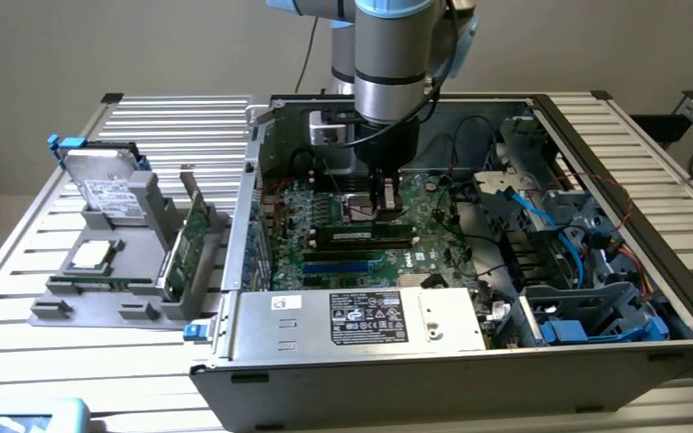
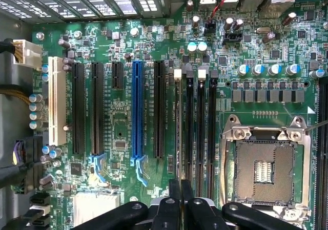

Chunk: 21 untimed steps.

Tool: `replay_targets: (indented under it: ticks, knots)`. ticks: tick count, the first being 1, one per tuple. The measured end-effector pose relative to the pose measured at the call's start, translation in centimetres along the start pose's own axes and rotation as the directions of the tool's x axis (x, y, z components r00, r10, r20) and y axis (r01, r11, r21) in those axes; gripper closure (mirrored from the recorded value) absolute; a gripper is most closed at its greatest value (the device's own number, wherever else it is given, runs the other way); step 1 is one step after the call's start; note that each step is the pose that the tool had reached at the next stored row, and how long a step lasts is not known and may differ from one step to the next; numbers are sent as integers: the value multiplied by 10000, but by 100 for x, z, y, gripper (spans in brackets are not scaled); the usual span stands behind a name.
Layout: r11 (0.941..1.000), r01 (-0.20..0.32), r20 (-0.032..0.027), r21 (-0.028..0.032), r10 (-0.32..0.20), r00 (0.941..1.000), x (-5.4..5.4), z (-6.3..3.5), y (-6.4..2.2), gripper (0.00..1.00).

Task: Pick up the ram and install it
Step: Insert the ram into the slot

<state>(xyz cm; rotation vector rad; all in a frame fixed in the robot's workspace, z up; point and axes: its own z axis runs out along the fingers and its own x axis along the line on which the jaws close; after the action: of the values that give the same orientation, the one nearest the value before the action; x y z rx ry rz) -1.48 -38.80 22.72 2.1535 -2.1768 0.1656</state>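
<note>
While the grey power supply (image 1: 364, 317) is sitting nearest the exterior camera, against the front wall of the open computer case (image 1: 443, 383), the work is going on just behind it on the motherboard (image 1: 322, 221). The ram (image 1: 361, 236) is standing on edge there, running from nine o'clock to three o'clock across the board. Its lower edge is lying at or in one of the long black memory slots (image 2: 201, 127); I cannot tell whether it is fully seated.

The gripper (image 1: 384, 210) is pointing straight down onto the stick, a little toward its three o'clock end. In the wrist view the fingers (image 2: 173, 209) are drawn almost together and appear to be pinching the stick's thin top edge. That edge is lying between the blue slot (image 2: 137, 112) and the processor socket (image 2: 264, 171).

Doing this step well is, I judge, a matter of holding the stick upright and square to its slot. The notch should be lining up with the slot's key and the end latches should be standing open. The pressing should be even and straight down, so that neither end is tipping or skidding onto a neighbouring slot.

Outside the case, at nine o'clock, a grey tray (image 1: 51, 311) is carrying a taller green card (image 1: 188, 242), well apart from the job. Farthest back, at twelve o'clock, the arm (image 1: 389, 54) is rising out of the case.
</note>
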Motion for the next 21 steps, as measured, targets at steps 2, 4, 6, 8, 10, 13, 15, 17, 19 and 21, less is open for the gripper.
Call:
replay_targets:
  ticks: [2,4,6,8,10,13,15,17,19,21]
  knots:
    - [10000,-2,0,0,2,10000,4,1,0,87]
    - [10000,-3,-2,-1,3,10000,7,0,-1,87]
    - [10000,-3,-2,-1,3,10000,8,0,0,87]
    - [10000,-3,-1,0,3,10000,8,1,0,87]
    - [10000,-3,-1,-1,3,10000,8,1,0,87]
    - [10000,-2,-1,0,2,10000,10,1,0,87]
    - [10000,-3,-3,-1,3,10000,11,1,0,87]
    - [10000,-2,-2,-1,2,10000,11,2,1,87]
    - [10000,-3,0,0,3,10000,11,2,2,87]
    - [10000,-3,0,-1,3,10000,12,2,3,87]
